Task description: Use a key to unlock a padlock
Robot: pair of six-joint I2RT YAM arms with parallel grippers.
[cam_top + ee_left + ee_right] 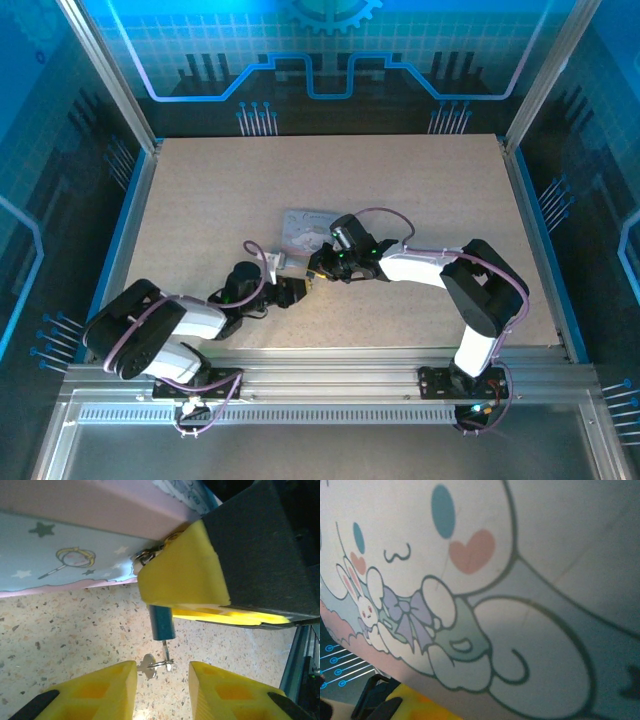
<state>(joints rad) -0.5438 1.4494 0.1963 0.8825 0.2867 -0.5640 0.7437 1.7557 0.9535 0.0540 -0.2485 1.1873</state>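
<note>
In the left wrist view the padlock (161,622) shows a small blue body hanging below the yellow fingers (182,575) of my right gripper (318,268), which is shut on it. Its silvery shackle (145,556) sits against the edge of the tin. The key (165,653) sticks out of the padlock's lower end, with a thin ring and a second small key (146,666) hanging from it. My left gripper (162,672) is open, one finger on each side of the key; its left fingertip (117,680) touches the hanging key. From above, the left gripper (292,290) nearly meets the right one.
A rectangular tin (305,228) with a cartoon lid lies on the speckled table (400,190) just behind both grippers; its pink side wall (100,510) is close above the padlock. The lid (520,580) is right under the right wrist camera. Frame posts stand at the table's far corners.
</note>
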